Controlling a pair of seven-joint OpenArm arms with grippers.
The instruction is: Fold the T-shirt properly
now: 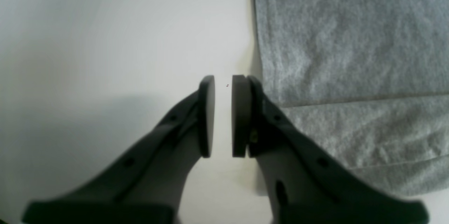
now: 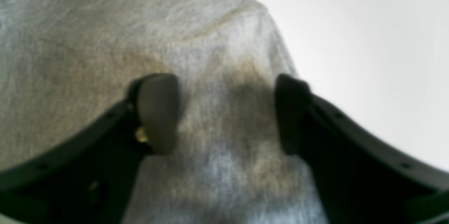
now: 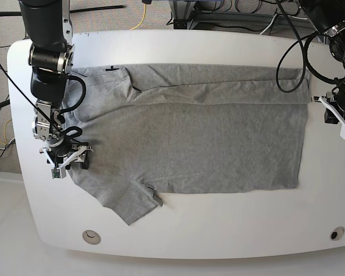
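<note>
Hovering spread over the T-shirt [image 2: 105,41], right gripper [image 2: 226,113] grips nothing.

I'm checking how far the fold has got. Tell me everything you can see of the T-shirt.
The T-shirt is heather-grey knit, spread flat on the white table. Its far long edge is already folded over as a band. One short sleeve lies splayed toward the near edge. The right tool stands open over the shoulder; contact with the cloth is unclear. The left tool stands apart, just beyond the hem, holding nothing.
</note>
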